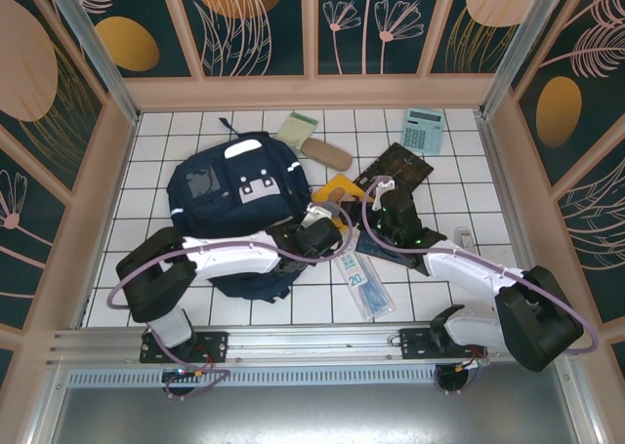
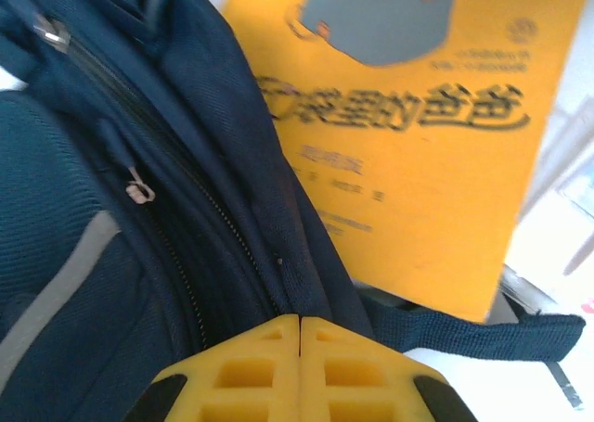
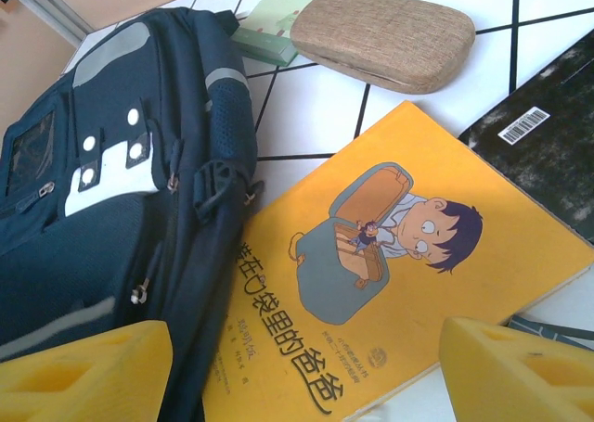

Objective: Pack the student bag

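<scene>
Lying on the tiled desk (image 1: 176,132), the student bag (image 1: 234,195) has a yellow picture book (image 3: 390,283) touching its side; the left hand (image 2: 299,334) is clenched against that side, the right hand (image 3: 306,366) released over the book.

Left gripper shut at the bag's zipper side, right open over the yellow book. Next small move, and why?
Probably lower the right gripper onto the yellow book and close on its free edge. Its fingers stand wide apart above the cover, and the book lies against the side of the backpack. The left gripper is shut beside the zipper; whether it pinches fabric I cannot tell.
</scene>
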{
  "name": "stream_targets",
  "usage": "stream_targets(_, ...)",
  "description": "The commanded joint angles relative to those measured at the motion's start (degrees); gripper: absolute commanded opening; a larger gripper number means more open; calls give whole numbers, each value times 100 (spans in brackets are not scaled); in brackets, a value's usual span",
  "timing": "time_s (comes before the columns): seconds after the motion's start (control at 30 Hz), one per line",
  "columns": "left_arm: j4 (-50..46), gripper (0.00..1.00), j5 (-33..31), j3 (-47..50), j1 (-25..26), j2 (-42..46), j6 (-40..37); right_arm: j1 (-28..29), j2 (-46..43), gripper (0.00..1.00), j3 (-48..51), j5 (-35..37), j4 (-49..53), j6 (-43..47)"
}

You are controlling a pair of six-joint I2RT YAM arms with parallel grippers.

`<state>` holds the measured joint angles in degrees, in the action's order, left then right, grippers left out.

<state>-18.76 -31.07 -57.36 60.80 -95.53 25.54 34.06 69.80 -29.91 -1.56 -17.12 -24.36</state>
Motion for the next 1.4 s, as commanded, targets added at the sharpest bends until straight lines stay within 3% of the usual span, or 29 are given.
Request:
stream_targets(0.0,-285,0,-945,116,-51,831,118,-33,-98,77,-15,-180,-206,-19)
stream_targets(0.27,110,0,-1018,588,-109,2311,-165,97,275,75,-381,-855,-379,-142)
stream_targets(0.37,105,0,-931,720,-194,2667,-232,195,411,70,-452,-996,-596,-154)
stream_targets(0.43,142,0,-781,834,-263,2886,-242,219,571,60,-521,-1259,-792,-135)
stream_targets(0.57,224,0,-578,982,-308,3137,-182,265,991,56,-714,-1469,-944,-78)
stream_targets(0.63,223,2,-296,981,-305,3048,-140,263,1079,55,-762,-1441,-933,-77)
stream_targets(0.77,426,29,202,1052,-312,2671,-153,248,992,57,-745,-1062,-753,-21)
stream_targets(0.93,606,42,591,886,-301,1910,-130,-61,650,60,-481,-832,-661,-146)
stream_targets(1.17,549,45,448,393,-304,736,93,-729,145,61,11,-1039,-807,-395)
stream_targets(1.37,-1,46,-18,-66,-306,-95,399,-840,-59,62,183,-1070,-888,-438)
